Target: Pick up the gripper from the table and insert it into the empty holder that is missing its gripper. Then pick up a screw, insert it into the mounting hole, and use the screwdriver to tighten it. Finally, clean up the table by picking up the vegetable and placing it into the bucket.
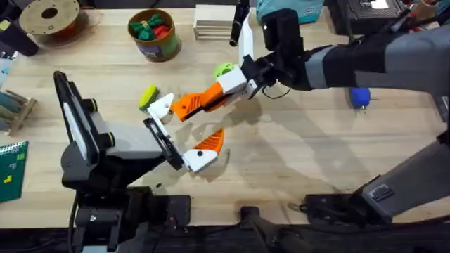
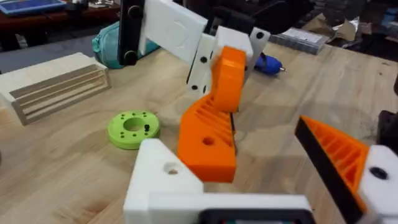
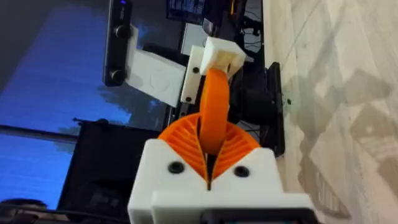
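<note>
Right jaws (image 1: 211,98): closed on the gripper (image 1: 188,105), holding it above the counter (image 1: 295,161), its far end against the holder (image 1: 160,107).
Left jaws (image 1: 184,133): spread wide, nothing between them.
Screwdriver (image 1: 360,97): lying on the counter beside the right arm.
Vegetable (image 1: 148,95): just behind the holder.
Bucket (image 1: 155,35): far edge, toy pieces inside.

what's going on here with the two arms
The right gripper has its fingers shut on the gripper, a loose orange piece, and holds it against the holder, the plain white block on the left gripper. The left gripper is open. The screwdriver lies on the table, the vegetable beside the left arm, the bucket farther back.
</note>
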